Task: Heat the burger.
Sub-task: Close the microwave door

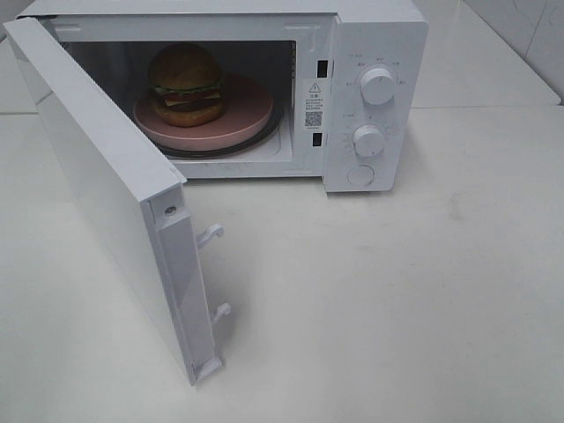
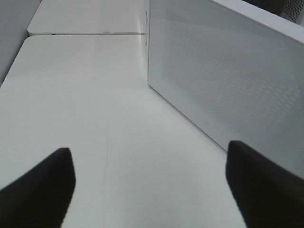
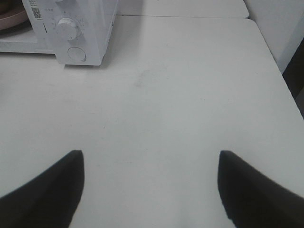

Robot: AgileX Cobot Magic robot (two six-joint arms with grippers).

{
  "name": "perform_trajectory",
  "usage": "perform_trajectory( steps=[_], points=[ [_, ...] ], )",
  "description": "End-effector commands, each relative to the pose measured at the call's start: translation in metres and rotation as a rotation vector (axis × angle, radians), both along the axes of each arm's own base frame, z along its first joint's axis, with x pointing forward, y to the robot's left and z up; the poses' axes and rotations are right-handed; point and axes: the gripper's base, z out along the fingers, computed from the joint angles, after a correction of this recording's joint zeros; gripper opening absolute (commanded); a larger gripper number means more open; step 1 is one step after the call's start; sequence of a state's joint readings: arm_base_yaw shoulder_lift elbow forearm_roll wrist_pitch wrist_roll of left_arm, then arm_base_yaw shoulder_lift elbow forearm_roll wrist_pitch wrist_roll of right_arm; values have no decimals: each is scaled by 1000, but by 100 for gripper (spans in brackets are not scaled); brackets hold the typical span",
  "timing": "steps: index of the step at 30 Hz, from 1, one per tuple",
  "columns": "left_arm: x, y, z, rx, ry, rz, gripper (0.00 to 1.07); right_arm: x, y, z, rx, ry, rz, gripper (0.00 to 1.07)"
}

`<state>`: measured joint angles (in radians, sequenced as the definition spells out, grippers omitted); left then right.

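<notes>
The burger (image 1: 186,84) sits upright on a round pink plate (image 1: 242,119) inside the white microwave (image 1: 374,53), on its turntable. The microwave door (image 1: 106,185) stands swung wide open toward the front left. Neither arm shows in the high view. In the left wrist view my left gripper (image 2: 149,185) hangs open over the bare table, its dark fingers (image 2: 42,190) apart, with the door's outer face (image 2: 228,80) just beside it. My right gripper (image 3: 149,187) is open too, empty, over the table to the right of the microwave's front (image 3: 76,28).
The microwave's panel carries two white knobs (image 1: 377,85) and a round button (image 1: 359,174). Two latch hooks (image 1: 211,233) stick out of the open door's edge. A white table (image 1: 397,308) spreads in front; another table top (image 2: 85,16) adjoins it behind a seam.
</notes>
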<state>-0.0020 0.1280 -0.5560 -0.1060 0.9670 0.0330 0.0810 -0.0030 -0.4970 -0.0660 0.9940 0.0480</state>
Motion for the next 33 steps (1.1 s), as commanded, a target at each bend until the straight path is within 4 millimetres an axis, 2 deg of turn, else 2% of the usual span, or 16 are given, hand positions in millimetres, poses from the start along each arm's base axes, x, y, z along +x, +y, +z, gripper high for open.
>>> perform_trajectory(
  steps=[1, 2, 3, 4, 5, 6, 8, 11, 13, 17, 23, 29, 33],
  points=[
    [8, 0, 5, -6, -28, 1, 56, -5, 0, -1, -7, -26, 2, 76],
    [11, 0, 5, -6, -22, 2, 50, -5, 0, -1, -7, -26, 2, 76],
    [18, 0, 7, -7, -18, 5, 35, -5, 0, -1, -7, -26, 2, 76],
    [18, 0, 7, -7, -18, 5, 35, -5, 0, -1, -7, -26, 2, 76],
    [22, 0, 7, -8, -13, 6, 27, -5, 0, -1, -7, -26, 2, 76],
    [22, 0, 7, -8, -13, 6, 27, -5, 0, -1, -7, -26, 2, 76],
    [40, 1, 7, -9, 17, 12, 0, -5, 0, -1, -7, -26, 2, 76],
    [45, 1, 7, -9, 15, 14, 0, -5, 0, -1, -7, -26, 2, 76],
    [65, 1, 2, -16, -1, 26, 0, -5, 0, -1, -7, -26, 2, 76],
    [78, 2, -5, -17, -28, 38, 0, -5, 0, -1, -7, -26, 2, 76],
    [103, 5, -29, -23, -117, 70, 0, -5, 0, -1, -7, -26, 2, 76],
    [116, 8, -53, -19, -208, 102, 0, -5, 0, -1, -7, -26, 2, 75],
    [126, 9, -61, -11, -232, 114, 0, -5, 0, -1, -7, -26, 2, 75]
  ],
)
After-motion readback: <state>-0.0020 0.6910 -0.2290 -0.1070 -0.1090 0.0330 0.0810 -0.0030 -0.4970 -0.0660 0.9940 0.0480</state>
